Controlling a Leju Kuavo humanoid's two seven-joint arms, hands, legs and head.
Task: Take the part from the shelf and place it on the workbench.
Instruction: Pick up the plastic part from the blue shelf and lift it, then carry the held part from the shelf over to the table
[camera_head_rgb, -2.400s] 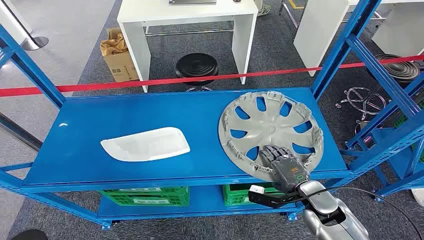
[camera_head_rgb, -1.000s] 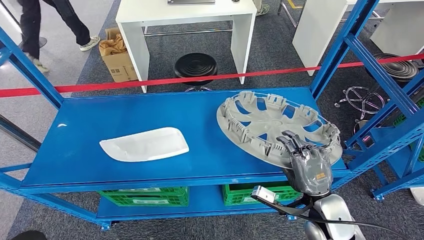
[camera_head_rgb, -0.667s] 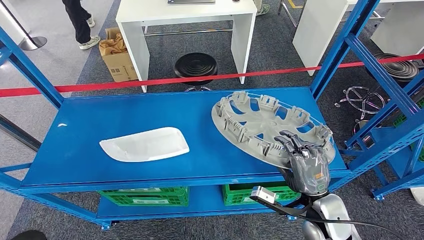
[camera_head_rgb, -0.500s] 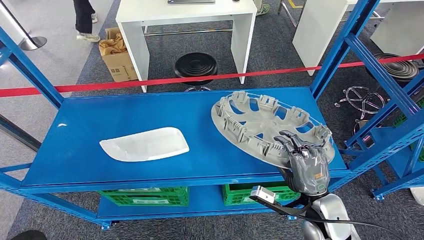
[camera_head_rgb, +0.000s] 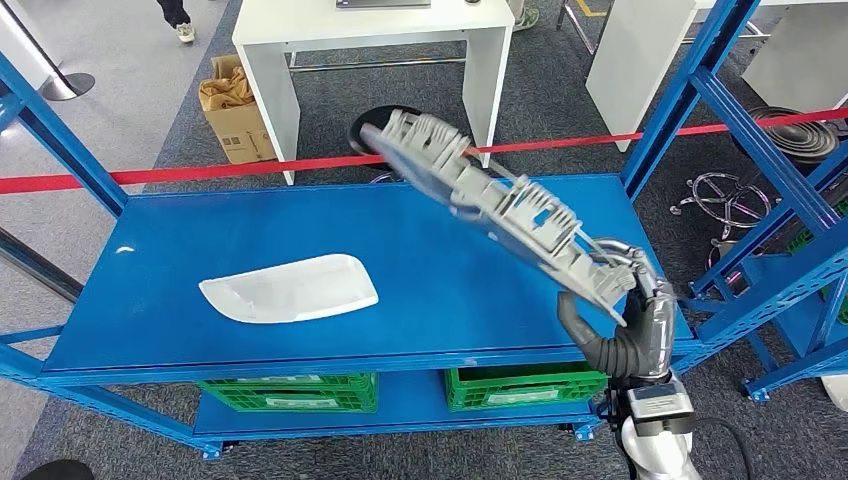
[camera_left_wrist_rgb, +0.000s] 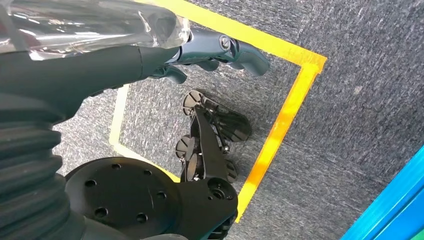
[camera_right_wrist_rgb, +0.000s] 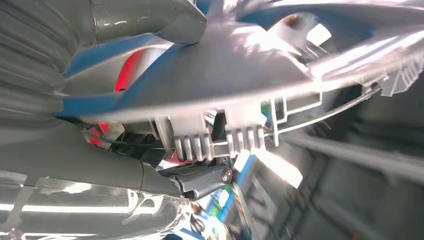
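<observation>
Sitting on the blue shelf (camera_head_rgb: 180, 300) toward the left is a white panel (camera_head_rgb: 290, 288), flat. Right of it the grey hubcap (camera_head_rgb: 490, 205) is up off the shelf, tilted steeply, edge-on. The right hand (camera_head_rgb: 625, 320) grips its lower rim, fingers (camera_right_wrist_rgb: 200, 180) wrapped around the edge. The left hand (camera_left_wrist_rgb: 100, 65) hangs over grey floor (camera_left_wrist_rgb: 350, 100), fingers (camera_left_wrist_rgb: 225, 47) loosely curled, holding nothing.

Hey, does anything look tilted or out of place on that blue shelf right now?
Yes. The grey wheel cover is off the blue shelf and steeply tilted, gripped at its low edge by the right hand, its far edge high in the air. The white part lies flat.
</observation>
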